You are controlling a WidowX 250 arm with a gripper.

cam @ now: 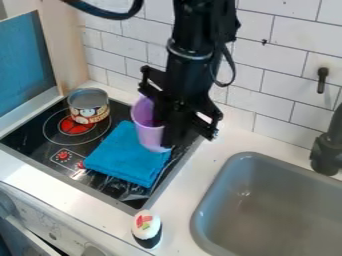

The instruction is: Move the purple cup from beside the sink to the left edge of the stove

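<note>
Tin can sits toward the far left of the black stove, beside a red burner mark. Right of it lies a folded blue cloth. Over the cloth's far right part, the gripper pinches a tilted purple cup. A white-topped black toy stands on the near counter, left of the gray sink.

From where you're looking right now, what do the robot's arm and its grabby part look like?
The arm is black and chunky, with a shiny grey ring around it. A thin black cable loops out beside it, and a thicker black cable curves at the top left. The gripper is black too, with angular bits sticking out on both sides.
</note>
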